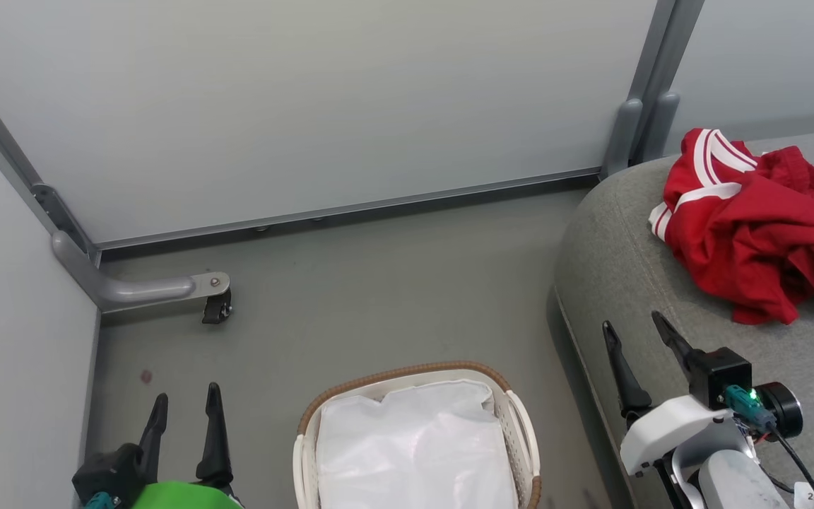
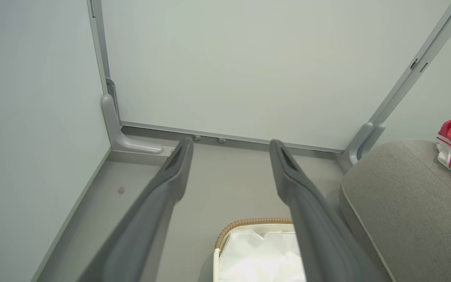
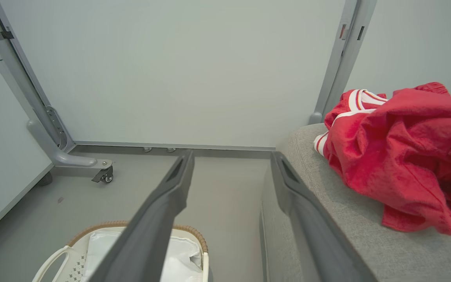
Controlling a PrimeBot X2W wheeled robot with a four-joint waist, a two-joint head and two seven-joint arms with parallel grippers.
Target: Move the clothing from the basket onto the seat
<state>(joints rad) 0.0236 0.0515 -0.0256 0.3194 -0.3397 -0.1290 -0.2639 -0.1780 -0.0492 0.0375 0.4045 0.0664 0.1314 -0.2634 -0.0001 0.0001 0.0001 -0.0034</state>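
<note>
1. Head view: the clothing (image 1: 753,240) is lying in one red heap at 2 o'clock on the single seat (image 1: 619,283). It appears to be two garments, one striped and one plain. One basket (image 1: 407,372) is sitting at 6 o'clock, showing one white liner (image 1: 414,445). The left fingers (image 1: 214,438) at 7 o'clock and the right fingers (image 1: 622,382) at 4 o'clock are standing apart, gripping nothing.
2. Left wrist view: two fingers are standing wide apart above the basket rim. The clothing is showing at 3 o'clock.
3. Right wrist view: two fingers are standing apart beside the seat's edge. Judgement: the transfer is still looking undone. The next move is calling for picking up the clothing from the seat and putting it in the basket.
</note>
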